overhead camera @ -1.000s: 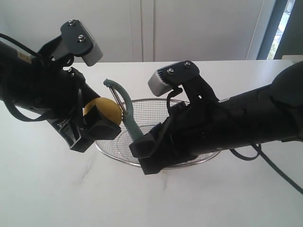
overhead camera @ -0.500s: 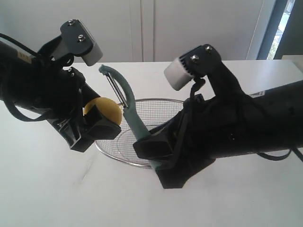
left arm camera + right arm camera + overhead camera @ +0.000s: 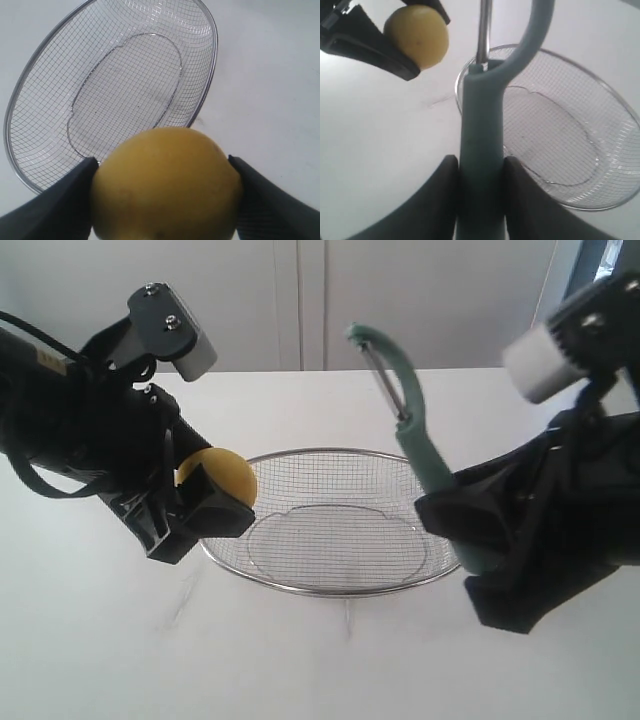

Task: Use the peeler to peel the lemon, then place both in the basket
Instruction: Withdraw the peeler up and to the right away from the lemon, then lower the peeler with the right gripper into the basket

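Lemon (image 3: pixel 222 472), bright yellow, smooth and round, sits pinched between the black fingers of the left hand (image 3: pixel 205 498), held in the air just beside the left rim of the large oval silver wire-mesh basket (image 3: pixel 330 591). The right hand (image 3: pixel 479 192) clamps the pale teal-green handle of the slim metal-bladed peeler (image 3: pixel 420 455), blade tilted upward near the basket's right edge, well apart from the lemon. The basket rests on the white bench (image 3: pixel 100 640).

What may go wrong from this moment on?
1. The left gripper holds the lemon only by two sides; blade pressure might push it out, and it could fall beside the basket.
2. The right gripper grips the peeler low on its handle, so it may pivot.
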